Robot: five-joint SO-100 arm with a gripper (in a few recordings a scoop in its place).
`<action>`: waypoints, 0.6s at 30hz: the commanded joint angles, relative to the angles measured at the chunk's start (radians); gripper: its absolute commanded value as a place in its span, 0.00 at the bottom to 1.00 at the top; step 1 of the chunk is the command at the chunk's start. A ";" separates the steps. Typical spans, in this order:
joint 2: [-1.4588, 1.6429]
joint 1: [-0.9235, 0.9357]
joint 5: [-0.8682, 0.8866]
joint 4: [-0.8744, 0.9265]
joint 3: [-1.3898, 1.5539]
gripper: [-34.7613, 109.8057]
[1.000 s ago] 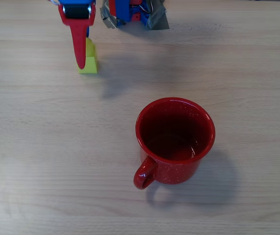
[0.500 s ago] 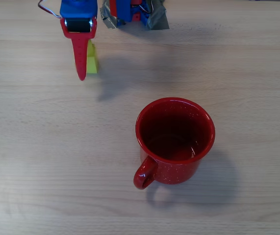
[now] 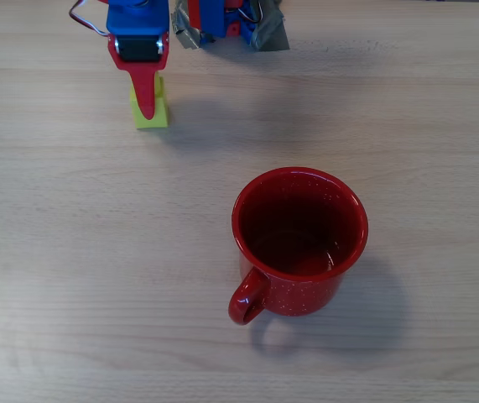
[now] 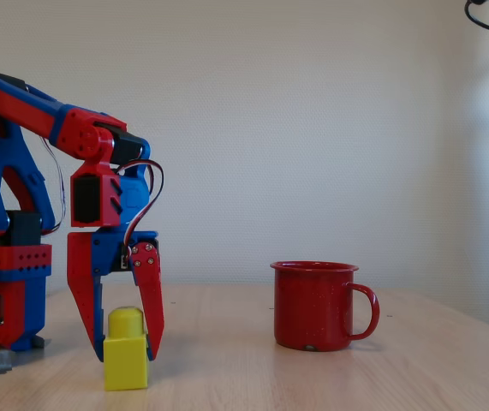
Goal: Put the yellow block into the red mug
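The yellow block (image 4: 126,360) sits on the wooden table (image 3: 71,252), well apart from the red mug (image 3: 299,243). In the fixed view the gripper (image 4: 122,347) points down with its two red fingers (image 4: 148,300) spread apart, one on each side of the block, tips near the tabletop; whether they touch the block cannot be told. The overhead view shows just one red finger lying over the block, and the mug's dark inside with its handle (image 3: 247,299) turned away from the arm.

Yellow block (image 4: 126,360) upright on table, well apart from upright red mug (image 3: 299,243).
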 commanded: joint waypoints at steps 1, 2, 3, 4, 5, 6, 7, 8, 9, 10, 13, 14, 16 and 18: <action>0.021 0.002 -0.003 -0.006 -0.015 0.24; 0.021 0.002 -0.003 -0.006 -0.015 0.24; 0.023 0.003 -0.002 -0.006 -0.015 0.24; 0.025 0.005 0.000 -0.006 -0.015 0.24; 0.025 0.005 0.002 -0.006 -0.017 0.24; 0.026 0.006 0.002 -0.006 -0.017 0.24; 0.026 0.006 0.006 -0.006 -0.018 0.24; 0.029 0.006 0.011 -0.005 -0.020 0.24; 0.032 0.006 0.018 -0.003 -0.021 0.24; 0.037 0.008 0.023 0.005 -0.029 0.24; 0.054 0.011 0.063 0.055 -0.080 0.24; 0.060 0.011 0.083 0.071 -0.101 0.24; 0.074 0.011 0.135 0.095 -0.147 0.24; 0.084 0.012 0.184 0.120 -0.193 0.24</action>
